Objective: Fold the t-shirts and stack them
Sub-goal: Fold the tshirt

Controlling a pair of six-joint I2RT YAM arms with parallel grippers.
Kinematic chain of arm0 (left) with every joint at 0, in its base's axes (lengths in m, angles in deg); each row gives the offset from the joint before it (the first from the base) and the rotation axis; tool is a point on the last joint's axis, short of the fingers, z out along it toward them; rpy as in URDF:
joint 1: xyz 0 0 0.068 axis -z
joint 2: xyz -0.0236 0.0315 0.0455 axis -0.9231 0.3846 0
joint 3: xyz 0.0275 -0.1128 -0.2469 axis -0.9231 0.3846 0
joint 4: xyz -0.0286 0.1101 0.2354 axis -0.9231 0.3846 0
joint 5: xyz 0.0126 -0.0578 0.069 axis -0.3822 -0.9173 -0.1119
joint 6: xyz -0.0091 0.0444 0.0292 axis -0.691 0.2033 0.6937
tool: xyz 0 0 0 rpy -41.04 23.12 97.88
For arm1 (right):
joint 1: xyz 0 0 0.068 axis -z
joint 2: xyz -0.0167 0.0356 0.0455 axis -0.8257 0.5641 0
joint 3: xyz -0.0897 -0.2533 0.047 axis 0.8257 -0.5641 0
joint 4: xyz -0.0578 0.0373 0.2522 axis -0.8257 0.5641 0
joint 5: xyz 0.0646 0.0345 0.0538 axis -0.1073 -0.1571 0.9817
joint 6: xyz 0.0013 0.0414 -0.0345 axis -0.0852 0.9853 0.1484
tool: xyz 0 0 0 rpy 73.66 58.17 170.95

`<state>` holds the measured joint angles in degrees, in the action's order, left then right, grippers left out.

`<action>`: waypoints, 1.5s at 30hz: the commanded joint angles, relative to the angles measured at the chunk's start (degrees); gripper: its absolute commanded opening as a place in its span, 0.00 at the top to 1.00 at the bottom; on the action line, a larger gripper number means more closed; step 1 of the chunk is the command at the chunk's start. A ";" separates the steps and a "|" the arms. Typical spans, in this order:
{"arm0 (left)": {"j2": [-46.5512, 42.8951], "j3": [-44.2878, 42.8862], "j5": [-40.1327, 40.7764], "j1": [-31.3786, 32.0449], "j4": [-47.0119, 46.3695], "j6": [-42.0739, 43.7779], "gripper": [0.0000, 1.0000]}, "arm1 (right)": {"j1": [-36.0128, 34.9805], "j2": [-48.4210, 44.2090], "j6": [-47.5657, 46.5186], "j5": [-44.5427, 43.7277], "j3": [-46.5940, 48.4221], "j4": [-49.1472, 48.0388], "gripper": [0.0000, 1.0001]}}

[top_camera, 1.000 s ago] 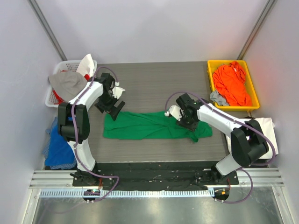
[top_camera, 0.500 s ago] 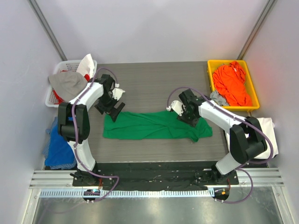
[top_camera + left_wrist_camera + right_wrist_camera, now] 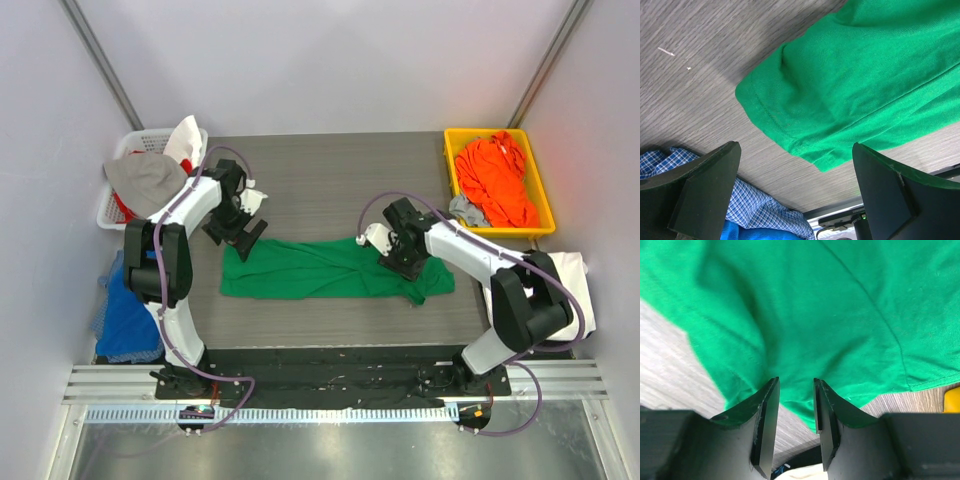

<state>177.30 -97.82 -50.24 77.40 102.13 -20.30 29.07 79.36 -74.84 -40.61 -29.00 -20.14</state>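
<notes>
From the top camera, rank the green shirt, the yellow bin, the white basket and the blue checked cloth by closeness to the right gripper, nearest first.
1. Green t-shirt: directly beneath the right gripper.
2. Yellow bin: at the table's far right, holding the orange t-shirt.
3. White basket and blue checked cloth: both beyond the left edge, basket far, cloth near; too close to rank.

So around the edges we've got a grey wood-grain bench (image 3: 330, 170) in the middle of a white-walled booth. Off its far left corner sits a white plastic basket (image 3: 125, 150) with a grey cloth (image 3: 145, 180) heaped over it and something red peeking out underneath. Far right there's a yellow bin (image 3: 455, 165), with a small grey rag (image 3: 465, 210) hanging at its near left corner. Down on the left we see a blue checked cloth (image 3: 118, 315) crumpled beside the bench.
</notes>
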 commanded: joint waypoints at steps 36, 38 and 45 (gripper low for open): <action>-3.90 1.39 -3.74 0.17 -1.03 0.39 0.00 | -5.32 -9.81 4.62 3.25 -0.61 2.71 0.29; -4.95 1.83 -4.36 0.17 -1.12 0.21 0.00 | -5.31 -11.30 5.33 2.64 0.09 3.15 0.28; -7.50 2.62 -6.38 0.09 -2.43 1.97 0.00 | -5.23 -12.98 8.66 -1.04 -0.07 1.40 0.21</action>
<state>173.12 -95.45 -53.70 77.40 101.32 -19.95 24.11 68.17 -69.01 -37.88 -30.12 -18.04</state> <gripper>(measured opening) 0.996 0.773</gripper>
